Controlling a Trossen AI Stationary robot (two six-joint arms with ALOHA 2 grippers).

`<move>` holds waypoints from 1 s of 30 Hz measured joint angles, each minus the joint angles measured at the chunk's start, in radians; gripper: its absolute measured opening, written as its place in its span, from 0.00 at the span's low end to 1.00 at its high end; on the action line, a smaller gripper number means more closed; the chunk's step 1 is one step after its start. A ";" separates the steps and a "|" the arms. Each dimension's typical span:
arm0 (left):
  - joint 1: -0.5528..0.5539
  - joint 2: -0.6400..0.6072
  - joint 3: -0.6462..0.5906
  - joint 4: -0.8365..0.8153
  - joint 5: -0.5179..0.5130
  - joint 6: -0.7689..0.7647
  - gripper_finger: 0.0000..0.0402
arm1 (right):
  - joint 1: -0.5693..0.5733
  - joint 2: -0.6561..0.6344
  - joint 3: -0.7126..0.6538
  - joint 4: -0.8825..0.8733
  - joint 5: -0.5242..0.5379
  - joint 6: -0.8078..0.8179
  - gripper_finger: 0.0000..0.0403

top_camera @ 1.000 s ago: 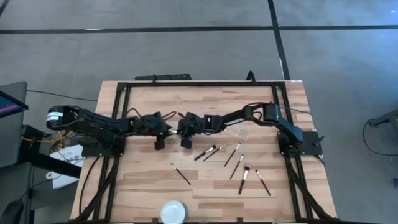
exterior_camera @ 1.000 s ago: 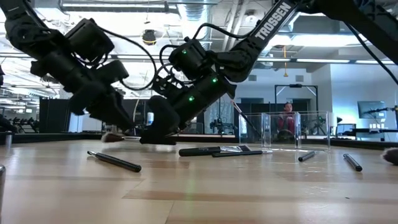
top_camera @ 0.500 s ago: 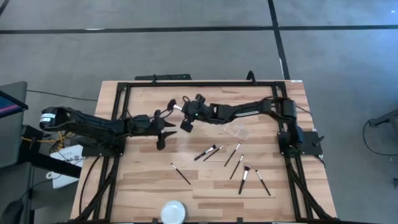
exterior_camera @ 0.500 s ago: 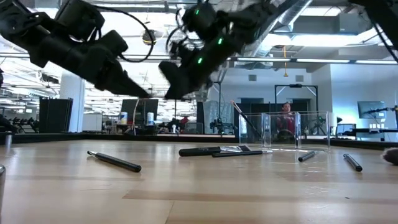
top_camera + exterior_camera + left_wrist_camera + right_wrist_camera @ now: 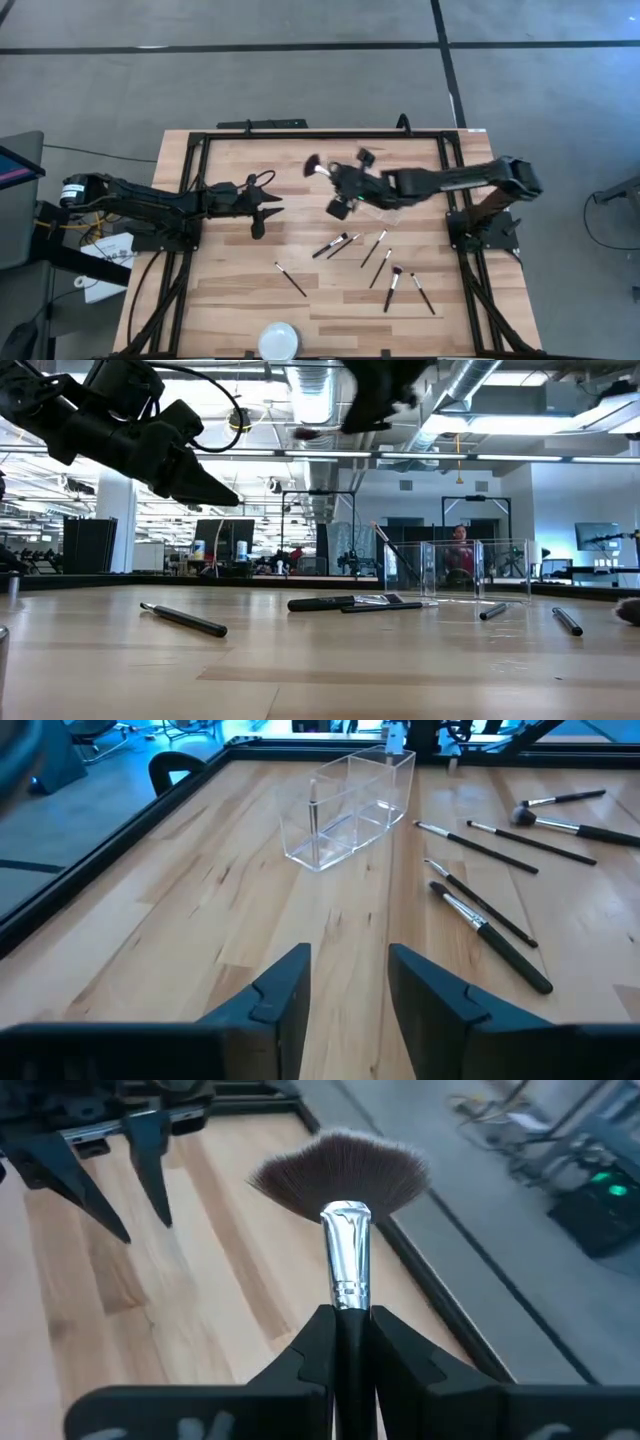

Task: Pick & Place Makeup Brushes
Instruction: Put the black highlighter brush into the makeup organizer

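Right claw [image 5: 345,1342] lifted one fan brush [image 5: 343,1190]; six brushes [image 5: 385,258] lie flat.

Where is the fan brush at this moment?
High view: the fan brush is held off the table by the right gripper, mid-table toward the far edge, near the clear holder.

Fan brush [image 5: 345,1200] clamped in right gripper [image 5: 348,1342]: grey-brown bristles, shiny silver ferrule, black handle. Both grippers, left gripper [image 5: 347,982] included, matte black. Table [image 5: 230,290]: pale wood, plank-striped grain, black frame. Brushes [image 5: 385,268] lying below the right gripper: black handles, silver ferrules, one reddish-brown head. Holder [image 5: 345,808]: clear. Dish [image 5: 278,340]: white. Floor [image 5: 300,80]: grey with dark lines.
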 joint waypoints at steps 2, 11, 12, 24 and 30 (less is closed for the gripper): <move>0.000 0.000 0.000 0.000 0.000 0.000 0.32 | 0.046 -0.065 -0.088 0.029 0.064 0.068 0.08; 0.000 0.000 0.000 0.065 0.000 -0.003 0.32 | 0.134 -0.278 -0.686 0.730 0.209 0.205 0.08; 0.000 0.000 0.000 0.093 0.000 -0.008 0.31 | 0.124 -0.284 -0.745 0.840 0.201 0.202 0.08; 0.020 0.040 0.073 0.348 0.149 -0.062 0.27 | 0.013 -0.219 -1.041 1.805 -0.246 -0.029 0.08; 0.068 0.230 0.250 0.346 0.245 -0.068 0.25 | -0.030 -0.179 -1.037 1.828 -0.273 -0.021 0.08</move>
